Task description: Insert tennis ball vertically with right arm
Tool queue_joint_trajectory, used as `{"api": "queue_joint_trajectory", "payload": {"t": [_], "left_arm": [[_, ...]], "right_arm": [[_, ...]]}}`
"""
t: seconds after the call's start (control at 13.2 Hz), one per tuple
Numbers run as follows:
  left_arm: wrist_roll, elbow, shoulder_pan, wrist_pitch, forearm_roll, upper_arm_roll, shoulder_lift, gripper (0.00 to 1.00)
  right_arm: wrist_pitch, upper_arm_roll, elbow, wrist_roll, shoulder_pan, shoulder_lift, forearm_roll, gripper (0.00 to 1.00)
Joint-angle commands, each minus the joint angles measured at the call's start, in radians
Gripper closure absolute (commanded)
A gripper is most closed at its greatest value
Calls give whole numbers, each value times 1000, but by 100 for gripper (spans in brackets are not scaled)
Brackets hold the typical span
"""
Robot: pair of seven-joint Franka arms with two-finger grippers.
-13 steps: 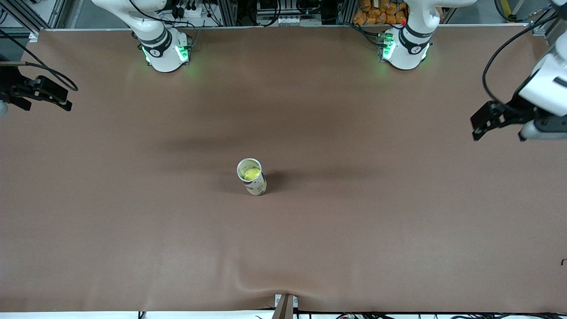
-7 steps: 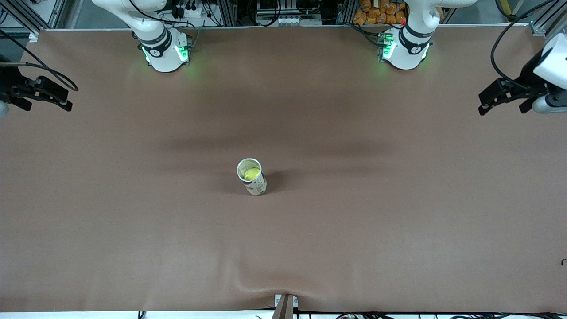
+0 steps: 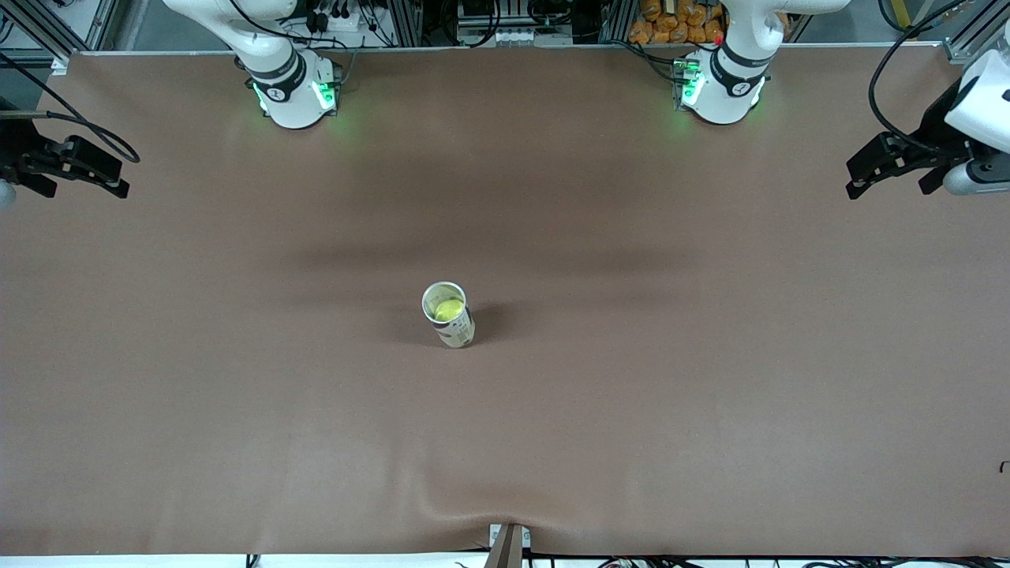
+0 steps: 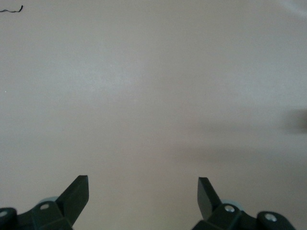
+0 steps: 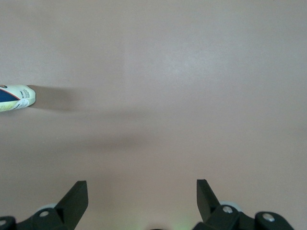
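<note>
The right gripper (image 3: 118, 188) hangs over the right arm's end of the brown bench (image 3: 237, 394), jaws spread wide with nothing between them. Mid-bench an open can (image 3: 450, 318) stands upright, the tennis ball (image 3: 449, 309) sitting inside it. The left gripper (image 3: 856, 188) hovers over the left arm's end, its jaws likewise wide apart and bare.

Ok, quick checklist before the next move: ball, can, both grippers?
1. Ball inside can: ok.
2. Can upright on table, mid-table: ok.
3. Right gripper open, holding nothing, over the table's edge at the right arm's end: ok.
4. Left gripper open, holding nothing, over the left arm's end: ok.
5. Both grippers well away from can: ok.
6. Ball seated at the can's bottom: cannot tell.
</note>
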Motion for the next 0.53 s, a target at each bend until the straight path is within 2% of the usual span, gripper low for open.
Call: {"api": "queue_joint_trajectory", "payload": {"t": [0.0, 0.45], "left_arm": [[-12, 72, -11, -15, -2, 1, 56, 0], [-18, 78, -14, -34, 4, -2, 55, 0]], "right_arm": [[-13, -2, 19, -11, 3, 8, 1, 0], [-13, 0, 19, -13, 3, 8, 1, 0]]}}
